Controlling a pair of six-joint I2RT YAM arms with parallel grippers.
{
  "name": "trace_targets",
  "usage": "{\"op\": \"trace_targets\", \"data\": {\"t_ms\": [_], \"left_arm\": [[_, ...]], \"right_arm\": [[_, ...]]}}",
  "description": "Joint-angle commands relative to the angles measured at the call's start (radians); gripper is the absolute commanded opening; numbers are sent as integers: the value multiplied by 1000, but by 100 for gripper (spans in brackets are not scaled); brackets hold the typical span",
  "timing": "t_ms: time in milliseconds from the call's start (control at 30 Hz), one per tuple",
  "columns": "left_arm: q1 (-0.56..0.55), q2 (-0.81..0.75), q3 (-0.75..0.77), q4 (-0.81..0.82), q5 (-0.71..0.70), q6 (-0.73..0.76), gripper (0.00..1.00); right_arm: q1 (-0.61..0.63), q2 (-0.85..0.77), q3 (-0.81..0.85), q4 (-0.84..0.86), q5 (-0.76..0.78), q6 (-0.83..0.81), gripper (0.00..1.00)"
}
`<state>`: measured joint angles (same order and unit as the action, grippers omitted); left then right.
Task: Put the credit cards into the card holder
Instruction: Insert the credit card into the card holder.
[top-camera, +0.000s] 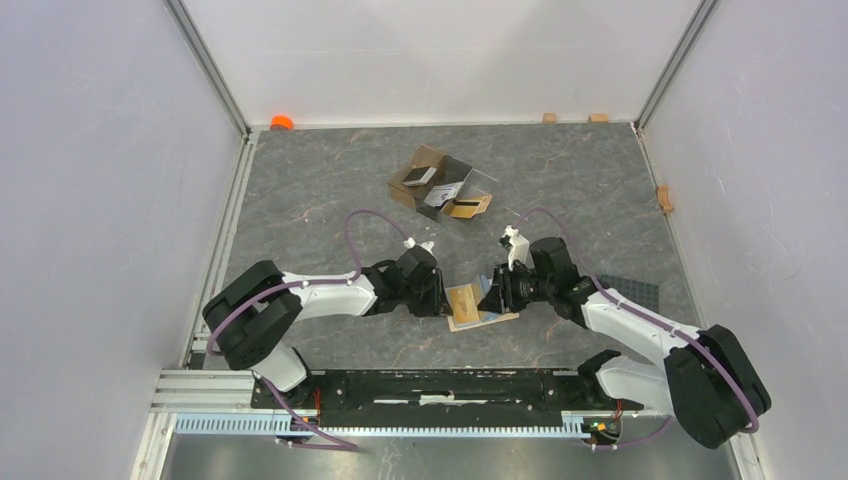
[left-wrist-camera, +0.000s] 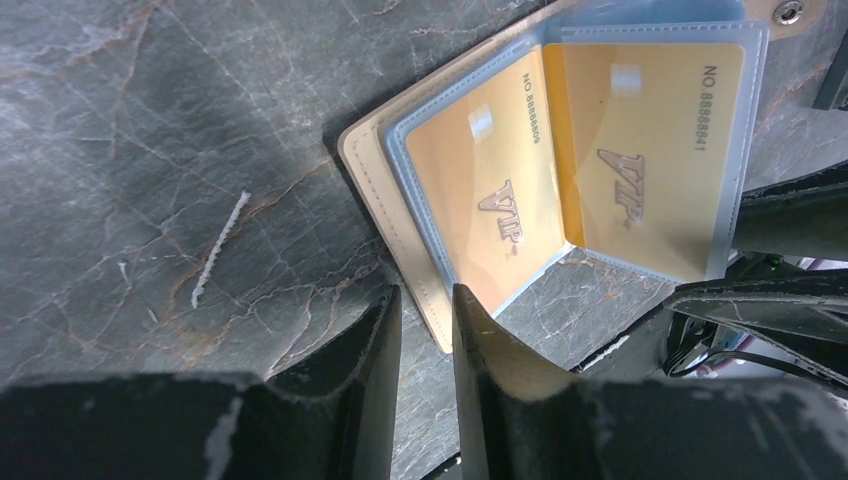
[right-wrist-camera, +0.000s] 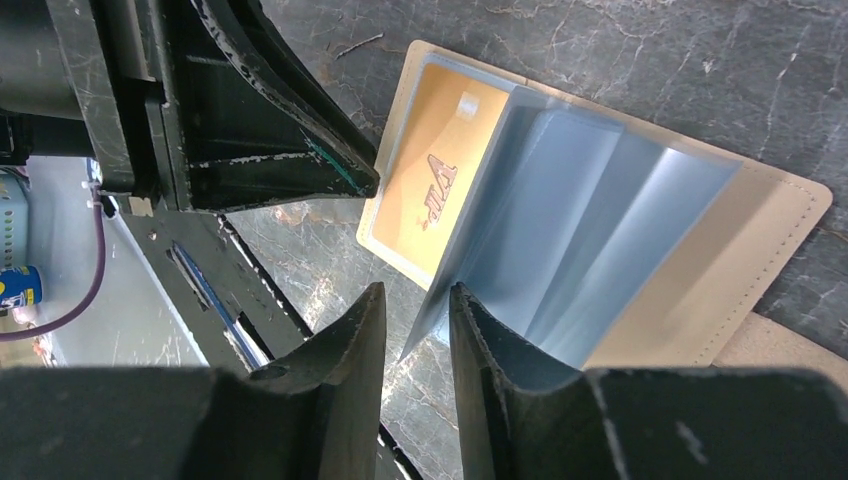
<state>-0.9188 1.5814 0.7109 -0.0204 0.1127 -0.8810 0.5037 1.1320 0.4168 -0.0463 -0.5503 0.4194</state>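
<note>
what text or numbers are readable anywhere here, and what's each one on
"VIP": on the left gold card, in a pocket of the card holder.
"VIP": on the right gold card.
"NO 8888...": along each gold card's edge; the right card's number ends in 41.
Cards in the clear box: too small to read.

Top overview, wrist close-ups share card holder (left-wrist-camera: 380, 200)
</note>
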Motion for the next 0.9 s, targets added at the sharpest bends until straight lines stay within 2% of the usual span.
{"op": "trace_targets", "data": {"t_ms": [0, 267, 533, 867], "left_arm": [[11, -63, -15, 6, -21, 25, 33], [28, -135, -32, -38, -44, 35, 36], [60, -199, -58, -68, -56, 47, 39], [97, -267, -50, -119, -45, 72, 46]], "right_arm": [[21, 13, 39, 39, -4, 10, 36], [65, 34, 57, 79, 1, 32, 46], [87, 46, 68, 60, 57, 31, 50], [87, -16, 161, -258, 519, -32, 54]]}}
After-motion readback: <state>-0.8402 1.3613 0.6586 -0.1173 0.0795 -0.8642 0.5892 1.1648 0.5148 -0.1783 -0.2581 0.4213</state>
